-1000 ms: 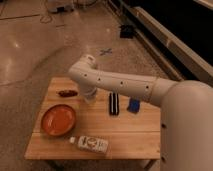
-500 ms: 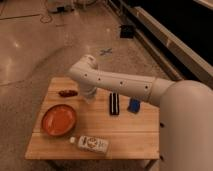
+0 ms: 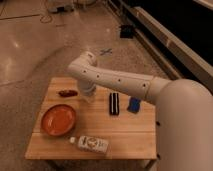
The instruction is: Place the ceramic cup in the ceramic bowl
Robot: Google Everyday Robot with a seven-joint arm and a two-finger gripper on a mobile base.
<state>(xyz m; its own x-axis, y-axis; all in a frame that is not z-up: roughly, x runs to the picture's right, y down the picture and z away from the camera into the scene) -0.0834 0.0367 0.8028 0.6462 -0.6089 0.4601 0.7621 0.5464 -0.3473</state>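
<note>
arm: my white arm [image 3: 120, 82] comes in from the right, well beyond the bowl, bends at a rounded elbow above the table's far half and drops toward the boards behind the bowl.
table: a pale wooden table [image 3: 125, 135] on a speckled floor; the bowl sits on its near-left part.
ceramic bowl: the orange-red ceramic bowl [image 3: 58, 120], wide and shallow with a darker rim, stands upright with nothing in it.
bottle: a flat white labelled bottle [image 3: 93, 144] lies on its side just in front of the bowl and to its right, cap end toward the bowl, near the table's front edge.
black block: a black oblong block [image 3: 114, 104] with a pale stripe down its length lies right of the bowl, apart from it.
blue thing: a small blue thing [image 3: 134, 104] lies farther right of the bowl, just past the black block.
dark-red item: a small dark-red item [image 3: 67, 93] lies just behind the bowl, not touching it.
claw: my claw [image 3: 89, 93] hangs at the end of the arm, behind the bowl and to its right, just beside the dark-red item; how far open it is i cannot tell.
ceramic cup: the ceramic cup [image 3: 89, 99] does not show; whether i have hold of it or it stands on the boards i cannot tell.
</note>
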